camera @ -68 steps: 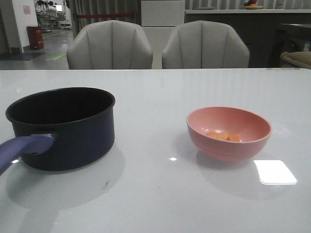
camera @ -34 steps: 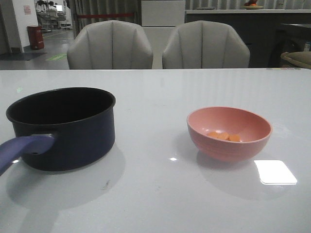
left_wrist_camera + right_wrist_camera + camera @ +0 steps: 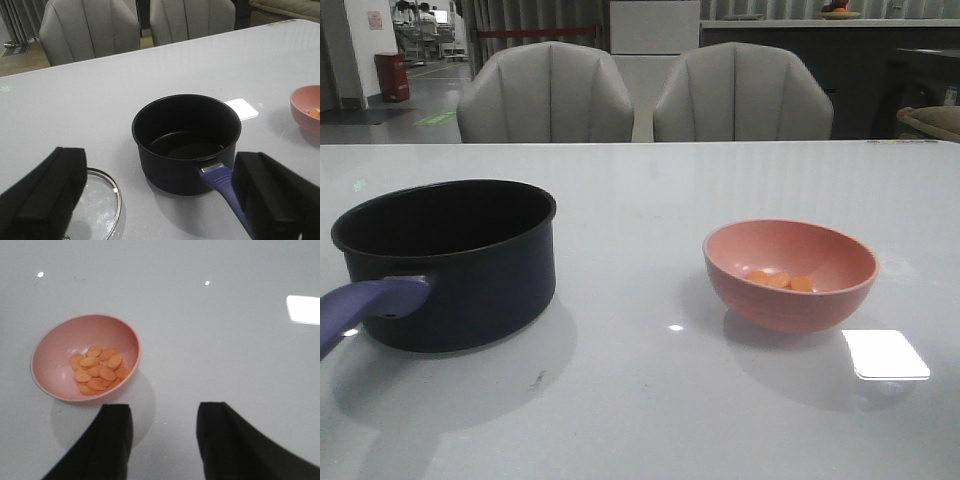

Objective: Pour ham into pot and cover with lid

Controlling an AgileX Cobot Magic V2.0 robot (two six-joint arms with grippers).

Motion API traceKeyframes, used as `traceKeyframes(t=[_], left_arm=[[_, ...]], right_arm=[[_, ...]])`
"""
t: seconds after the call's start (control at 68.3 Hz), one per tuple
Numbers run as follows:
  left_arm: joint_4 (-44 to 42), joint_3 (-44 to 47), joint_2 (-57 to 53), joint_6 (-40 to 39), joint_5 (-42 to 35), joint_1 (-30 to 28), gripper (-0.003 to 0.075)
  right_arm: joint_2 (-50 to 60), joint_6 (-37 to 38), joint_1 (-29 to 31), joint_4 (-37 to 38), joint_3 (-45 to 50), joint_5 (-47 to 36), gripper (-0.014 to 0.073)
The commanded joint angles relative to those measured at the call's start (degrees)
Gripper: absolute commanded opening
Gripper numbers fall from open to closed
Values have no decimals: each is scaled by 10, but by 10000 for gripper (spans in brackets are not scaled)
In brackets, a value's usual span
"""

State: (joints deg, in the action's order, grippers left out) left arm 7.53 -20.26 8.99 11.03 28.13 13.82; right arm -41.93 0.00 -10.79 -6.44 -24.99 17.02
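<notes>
a: how far along does the job look?

b: barely begun, i'd say. the ham (image 3: 98, 368) lies in a heap of small orange slices at the bottom of the pink bowl (image 3: 52, 353), and the bowl sits flat on the white table (image 3: 650, 200), nothing tipped.

a: and the pot?

b: the pot (image 3: 186, 140) stands upright on the robot's left side of the table, well apart from the bowl, its handle (image 3: 222, 181) pointing back toward the robot. the inside is dark and bare; no ham in it that i can see.

a: the lid?

b: the lid (image 3: 100, 209) lies flat on the table just beside the pot, on the near side. only the left wrist view catches it, and only in part, with its knob out of sight.

a: what are the claws doing?

b: the left gripper (image 3: 160, 200) has its fingers spread wide and holds nothing; it hangs over the table with the pot between them in view. the right gripper (image 3: 162, 440) is also parted and empty, hovering near the bowl but not touching it.

a: so what remains?

b: everything, by my reading: take up the bowl, tip the ham into the pot, then set the lid on top.
</notes>
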Motion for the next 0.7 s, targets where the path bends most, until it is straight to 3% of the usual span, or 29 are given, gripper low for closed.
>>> traceKeyframes(t=[0.0,0.22,0.688], left_arm=[[8,-16,7,-2,-46,4,627],[9,-15,7,-2,-41,4,627],[9,-15,7,-2,-41,4,627]], right_arm=[[-88,-3,-11,-32,-53,-51,452],[-285,-3,-12,-73,-160,-30,452],[-550,-3,-12,-83,-338,30,449]])
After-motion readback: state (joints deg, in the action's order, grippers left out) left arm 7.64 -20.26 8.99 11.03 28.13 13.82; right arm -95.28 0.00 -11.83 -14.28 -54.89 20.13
